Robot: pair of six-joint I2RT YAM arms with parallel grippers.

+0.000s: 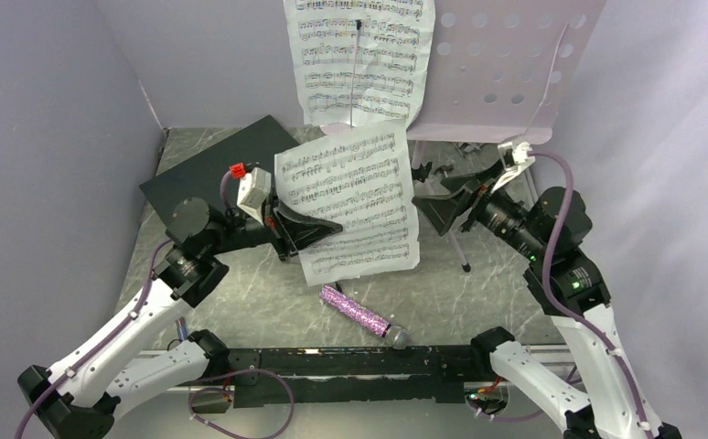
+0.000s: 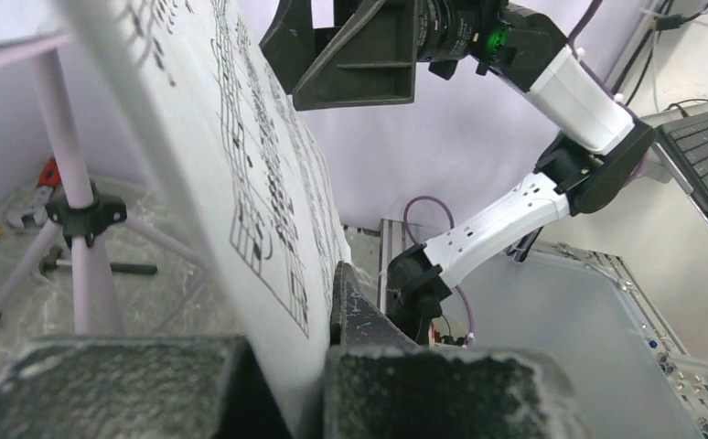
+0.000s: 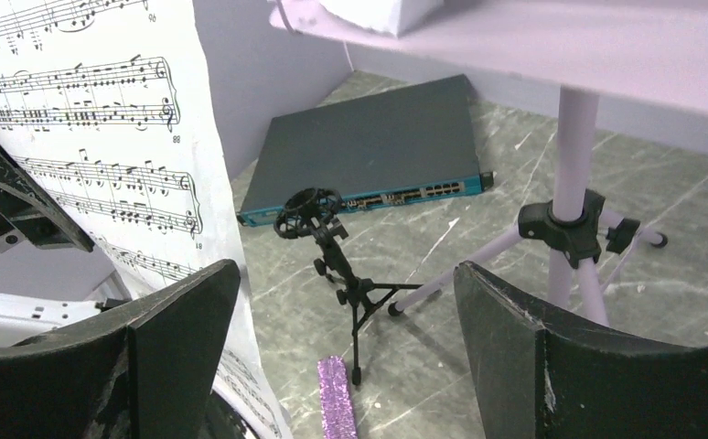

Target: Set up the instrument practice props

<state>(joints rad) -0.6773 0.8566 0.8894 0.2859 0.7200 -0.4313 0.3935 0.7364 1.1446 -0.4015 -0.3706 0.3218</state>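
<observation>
Table (image 3: 423, 384) holds mic stand (image 3: 330, 254), seen only right-wrist.

The music stand (image 1: 506, 55) is pale lilac with round holes. The upper page (image 1: 359, 55) and lower page (image 1: 359, 183), 2 in all, are white with black notes. The microphone (image 1: 359, 314) glitters purple; the box (image 3: 369, 146) is dark, edged teal.

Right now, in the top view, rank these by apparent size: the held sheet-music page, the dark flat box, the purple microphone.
1. Held sheet-music page, though it is held up nearer the camera.
2. Dark flat box, which is partly covered, so its rank against the page is unsure.
3. Purple microphone, clearly the smallest.
</observation>
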